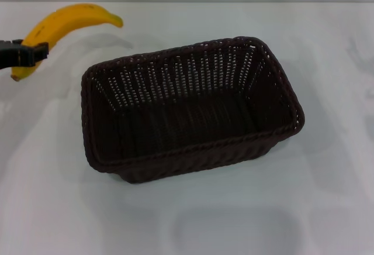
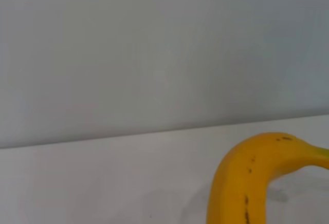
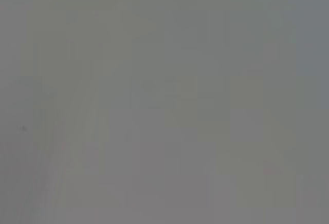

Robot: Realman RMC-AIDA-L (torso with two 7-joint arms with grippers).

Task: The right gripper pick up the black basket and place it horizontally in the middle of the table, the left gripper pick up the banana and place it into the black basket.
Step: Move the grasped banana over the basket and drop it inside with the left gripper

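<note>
the left gripper [image 1: 23, 56] clamps the banana [image 1: 67, 24] near its end, so it could swing short of the basket [image 1: 193, 112].

The black basket [image 1: 193, 112] sits on the white desk [image 1: 327, 196] near its middle, long side running across, slightly skewed, its open top up and nothing inside. Its dark woven walls are slotted under a braided rim. The banana [image 1: 67, 24], yellow with small brown specks, is at the far left, gripped near its lower end by the left hand [image 1: 26, 53], apart from the basket.
</note>
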